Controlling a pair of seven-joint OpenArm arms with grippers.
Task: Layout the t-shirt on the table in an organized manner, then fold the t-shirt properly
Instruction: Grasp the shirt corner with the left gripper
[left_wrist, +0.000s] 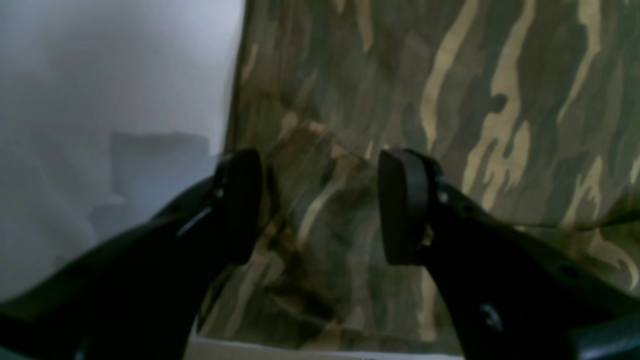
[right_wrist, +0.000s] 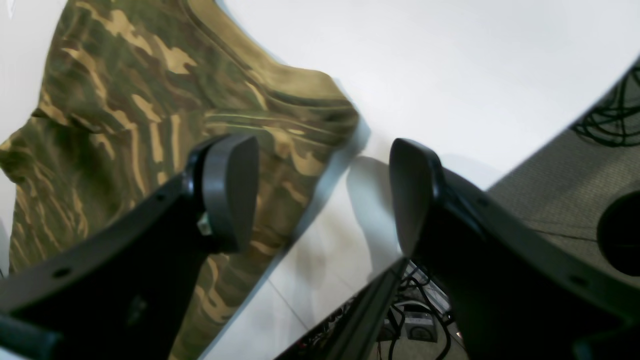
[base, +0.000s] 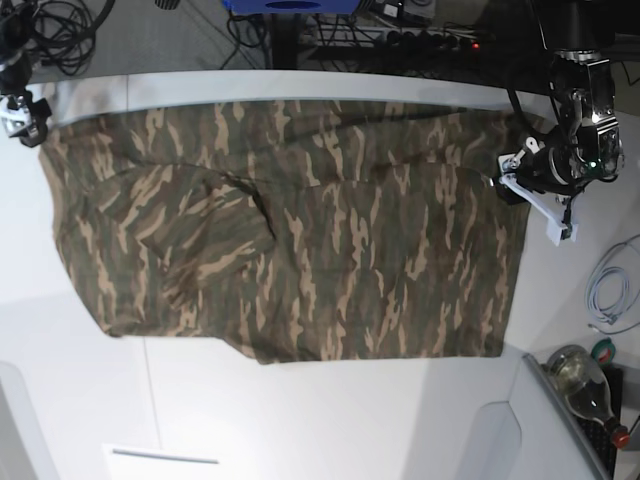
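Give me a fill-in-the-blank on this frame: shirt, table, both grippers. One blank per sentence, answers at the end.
1. The t-shirt is printed in a ____ pattern.
2. The t-shirt lies spread on the ____ table.
3. The left gripper has its jaws ____, holding nothing.
4. In the base view, the right gripper sits at the shirt's ____ edge.

Missing words: camouflage; white; open; left

Robot lab: white table (base: 330, 420), cable tangles (base: 60, 30) on grey carpet, power strip (base: 430, 40).
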